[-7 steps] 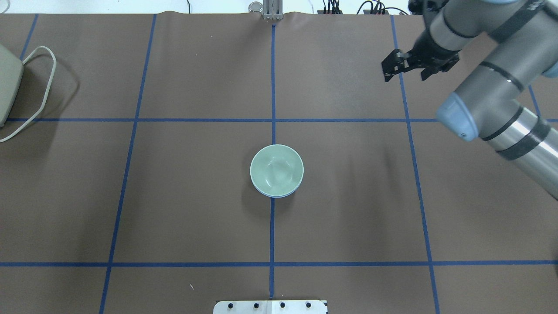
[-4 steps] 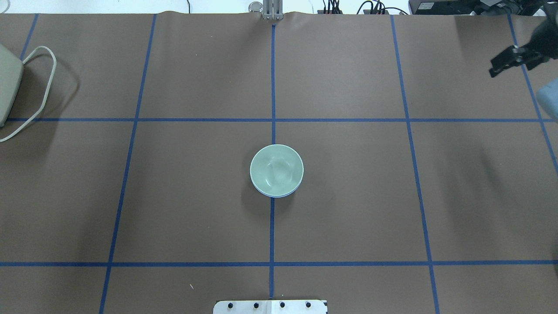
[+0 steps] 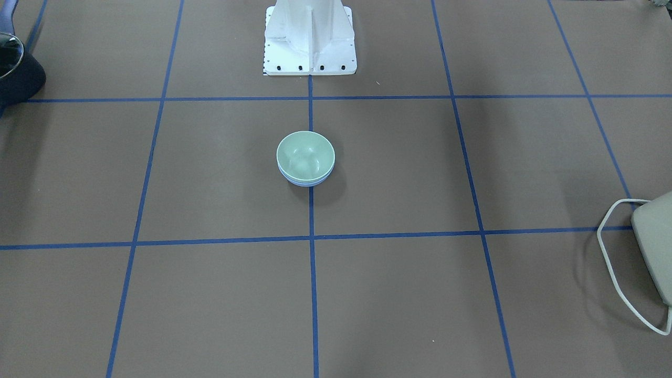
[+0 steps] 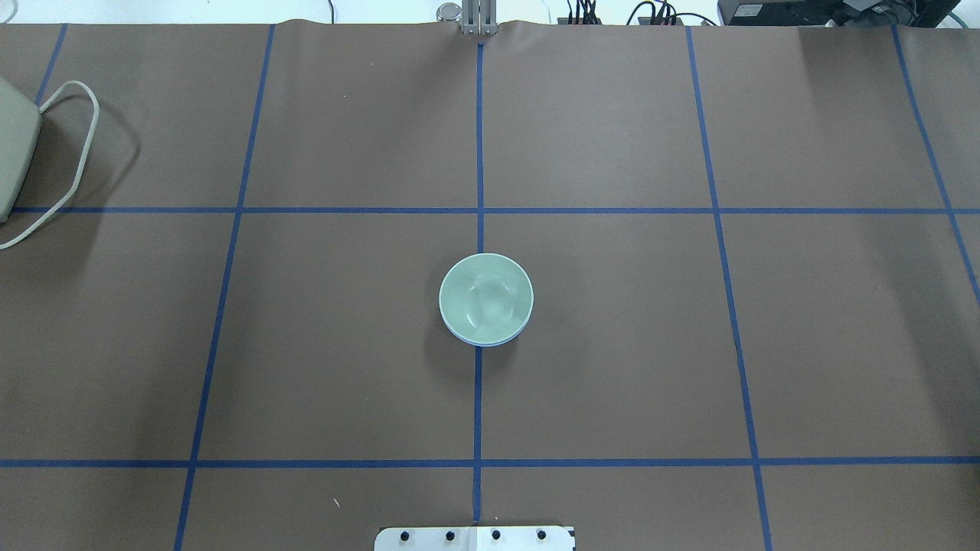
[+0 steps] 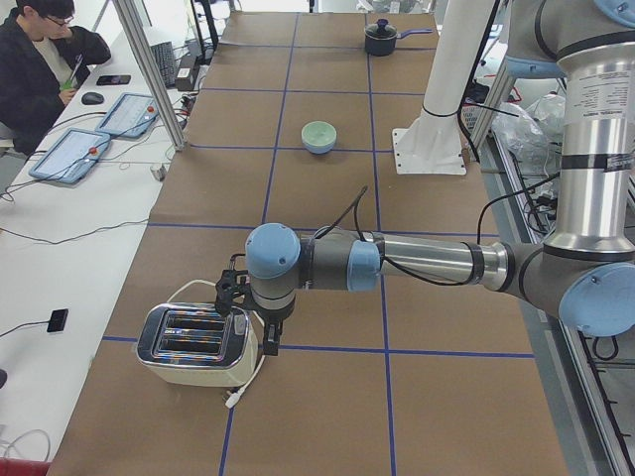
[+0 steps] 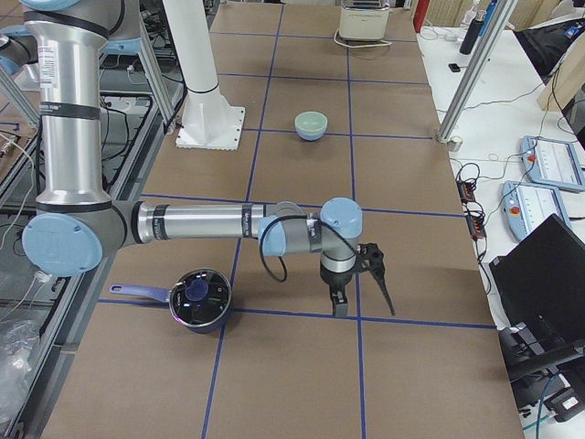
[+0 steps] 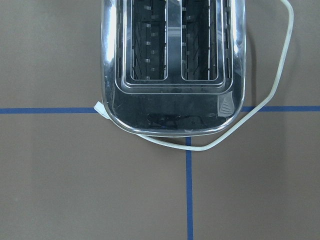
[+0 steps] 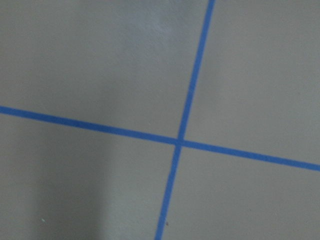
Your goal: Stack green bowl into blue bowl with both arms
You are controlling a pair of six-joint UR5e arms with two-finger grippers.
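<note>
The green bowl (image 4: 485, 297) sits nested inside the blue bowl (image 4: 484, 342) at the table's middle, and only a thin blue rim shows under it. The stack also shows in the front view, with the green bowl (image 3: 305, 153) above the blue bowl (image 3: 307, 182). No gripper touches the bowls. My left gripper (image 5: 248, 322) hangs over the toaster at the table's left end. My right gripper (image 6: 363, 297) hangs near the table's right end. Both show only in the side views, and both are open.
A chrome toaster (image 7: 172, 60) with a white cord stands at the left end (image 4: 11, 145). A dark pot with a lid (image 6: 199, 299) stands at the right end. The white robot base (image 3: 310, 37) is at the near middle edge.
My right arm and gripper have swung out of the overhead view to the right. The bowls have not moved.
</note>
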